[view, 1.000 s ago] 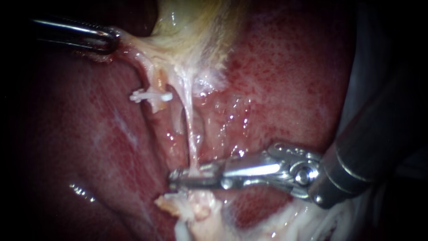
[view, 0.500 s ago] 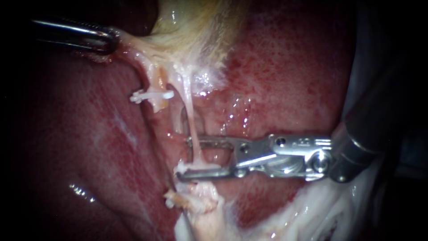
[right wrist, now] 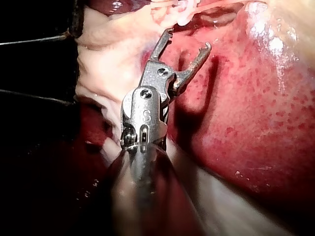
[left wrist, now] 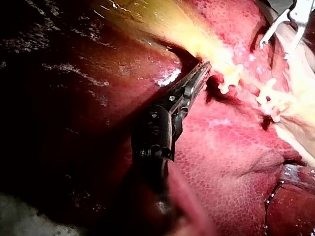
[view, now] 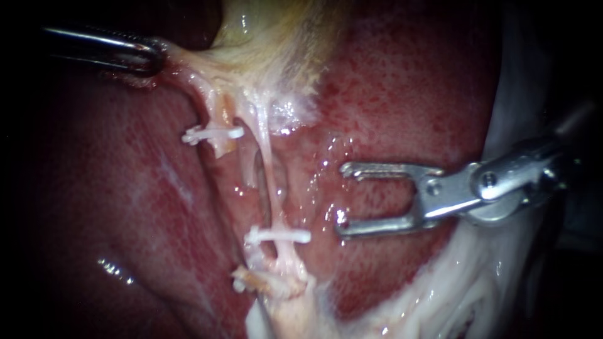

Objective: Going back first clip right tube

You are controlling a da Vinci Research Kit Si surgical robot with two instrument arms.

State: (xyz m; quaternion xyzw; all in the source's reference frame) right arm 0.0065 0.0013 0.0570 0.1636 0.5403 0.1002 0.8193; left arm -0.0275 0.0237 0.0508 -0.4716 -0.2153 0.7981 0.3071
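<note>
The tool of my right instrument (view: 342,199) stands wide, its two jaws parted and holding nothing, a clear gap showing in the endoscope view and in the right wrist view (right wrist: 187,39) alike; it lies over the liver (view: 408,94), just beside the right tube (view: 269,169) but apart from it; the lower jaw's tip sits near the free end of the clip (view: 277,236), which lies crosswise on that thin pale tube, low on its run, above a frayed pale clump of tissue; the clip looks closed across the tube; a second tube (view: 220,116) further over carries the other clip (view: 212,133); beyond them the tool of my left instrument (view: 154,56) is closed on the pale edge of the gallbladder (view: 276,37) and holds the right tube stretched. The step reads as nearly done, the tool only needing to clear. The hazards, as I judge them: a sideways drift would bring the open lower jaw against the clip and lever it off; dipping would scrape the jaw tips on the liver; and a harder pull from the left could tear so thin and taut a tube at the clip.
</note>
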